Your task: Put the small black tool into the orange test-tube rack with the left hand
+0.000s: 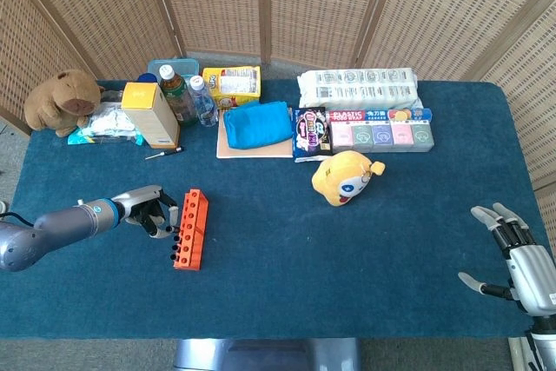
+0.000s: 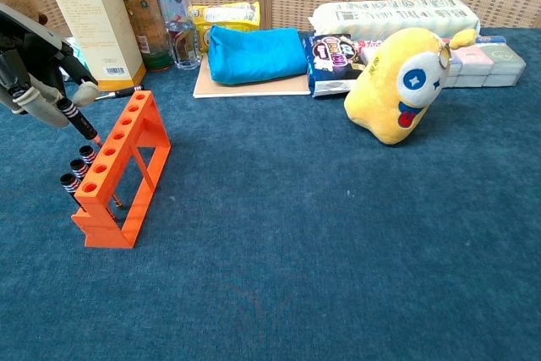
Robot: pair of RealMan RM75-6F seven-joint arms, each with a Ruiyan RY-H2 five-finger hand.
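While the left hand (image 2: 38, 65) sits at the far left of the chest view, its fingers pinch the small black tool (image 2: 79, 121), which slants down with its tip just above the holes of the orange rack (image 2: 120, 171), not yet seated in one. Three more black tools (image 2: 76, 171) already stand along the rack's left side. At the upper left of that view stand a yellow carton (image 2: 84, 19) and two bottles (image 2: 161, 14), with a blue pouch (image 2: 256, 52) toward the middle and a yellow plush toy (image 2: 401, 82) further right. Over the blue bench (image 1: 347, 258), at the lower right of the head view, the right hand (image 1: 517, 258) hovers empty with its fingers spread.
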